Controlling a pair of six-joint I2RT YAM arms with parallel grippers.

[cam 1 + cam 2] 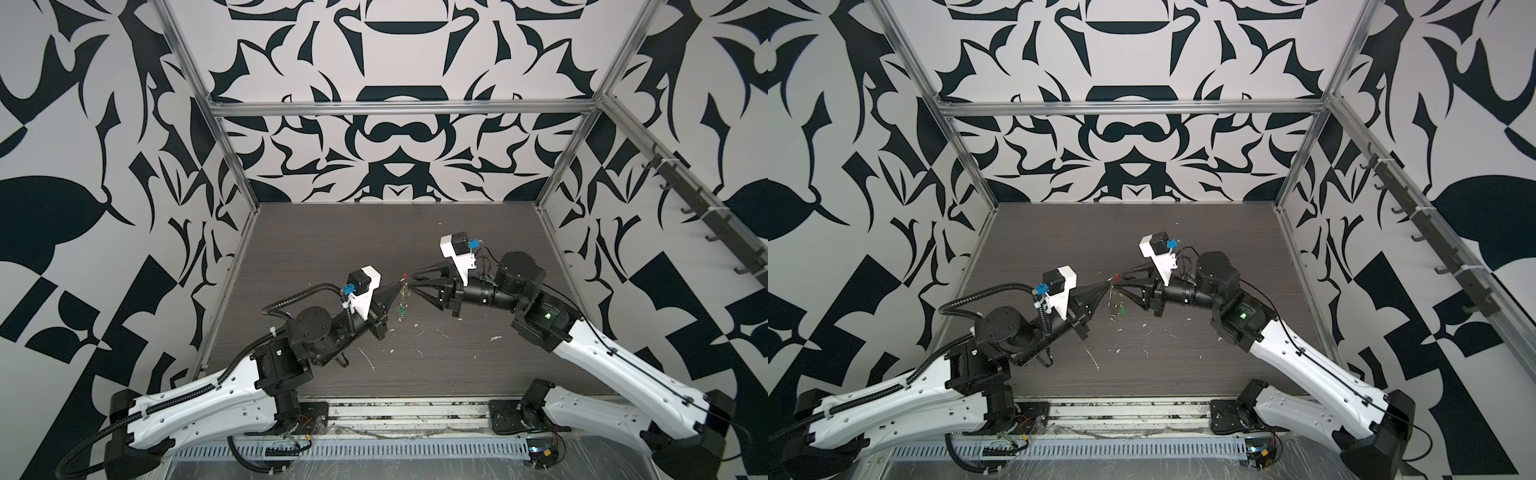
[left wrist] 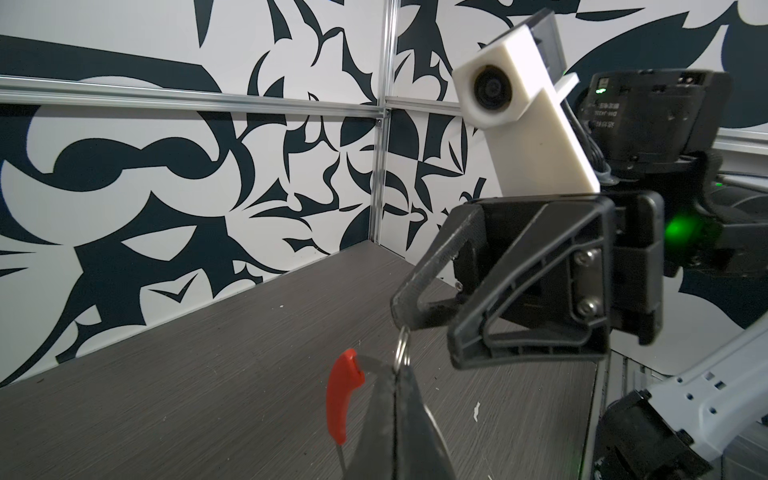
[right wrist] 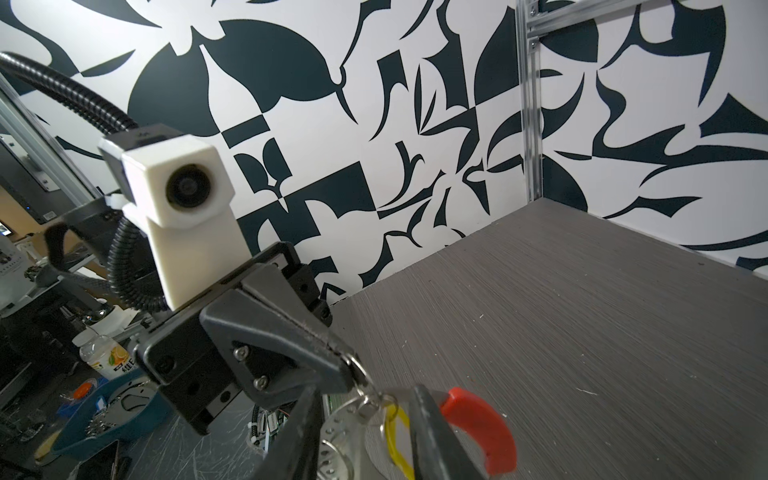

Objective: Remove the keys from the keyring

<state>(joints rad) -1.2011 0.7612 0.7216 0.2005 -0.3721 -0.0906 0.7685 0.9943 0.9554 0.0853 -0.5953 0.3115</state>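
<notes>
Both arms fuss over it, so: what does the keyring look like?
The keyring is a thin silver wire loop with a red plastic sleeve on one arc. It hangs from the shut left tool, which pinches a small metal ring on it. A green-headed key and a yellow-headed key dangle from it.

Both arms reach in from the near side and meet nose to nose in the middle. The left arm [image 1: 232, 386] stretches in high, and the left gripper [image 1: 400, 287] is pinched tight on the keyring [image 3: 482, 419]. The right arm [image 1: 602, 353] bends at the elbow, and the right gripper [image 1: 412, 279] has its jaws partly apart, tips just beside the left's.
</notes>
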